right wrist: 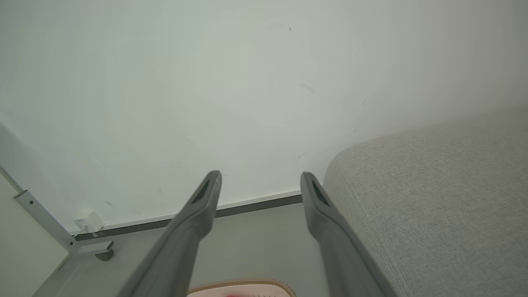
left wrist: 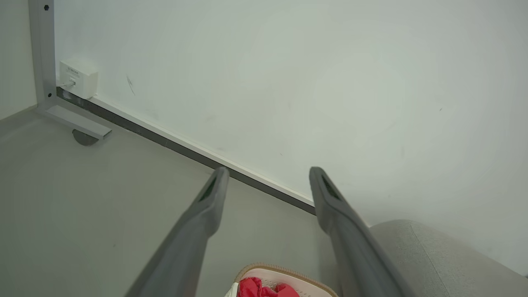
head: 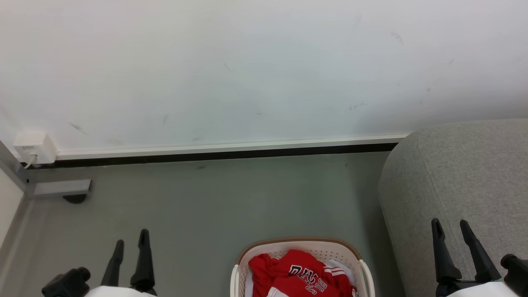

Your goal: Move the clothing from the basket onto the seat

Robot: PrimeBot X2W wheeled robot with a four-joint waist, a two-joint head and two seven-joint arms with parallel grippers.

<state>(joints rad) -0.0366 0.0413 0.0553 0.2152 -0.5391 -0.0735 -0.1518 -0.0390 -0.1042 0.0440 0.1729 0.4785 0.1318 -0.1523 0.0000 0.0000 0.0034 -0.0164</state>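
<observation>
Red jersey [head: 299, 274] noted crumpled inside the basket [head: 303, 243], near centre on the floor [head: 206, 206]. Nothing yet laid on the grey sofa [head: 462, 177] at right. Left gripper [head: 132, 237] and right gripper [head: 449, 222] are held clear to either side, jaws spread, nothing pinched.

Risks judged:
- A finger could be snagged in the perforated wall and the basket dragged.
- Pale fabric [head: 347, 275] beside the jersey might be lifted along.
- Cloth could be dropped short through a shallow pinch.

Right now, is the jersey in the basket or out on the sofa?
In: the red jersey lies crumpled inside the basket, which stands beside the sofa.
</observation>
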